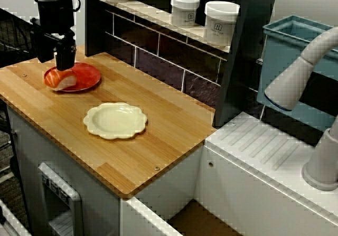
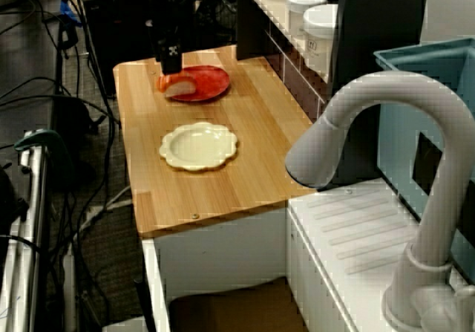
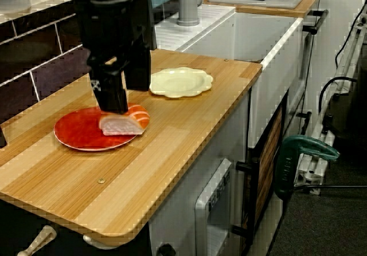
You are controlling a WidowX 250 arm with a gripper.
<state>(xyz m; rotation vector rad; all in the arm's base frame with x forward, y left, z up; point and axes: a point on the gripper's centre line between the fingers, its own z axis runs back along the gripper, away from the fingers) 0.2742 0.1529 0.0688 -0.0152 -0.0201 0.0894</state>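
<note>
The black robot gripper (image 1: 64, 65) touched an orange-and-white salmon sushi piece (image 1: 59, 79) on a round red plate (image 1: 87, 74); how far its fingers were spread could not be told.

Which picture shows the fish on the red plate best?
The low side view: the fish is close, and its pale pink side and orange striped top both show. In the two higher views it is small and far off, and the gripper partly hides it.

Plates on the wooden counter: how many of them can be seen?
2. The red plate lies at the end of the counter below the gripper, with a salmon piece on it. The cream scalloped plate lies empty near the counter's middle. No other seems hidden.
</note>
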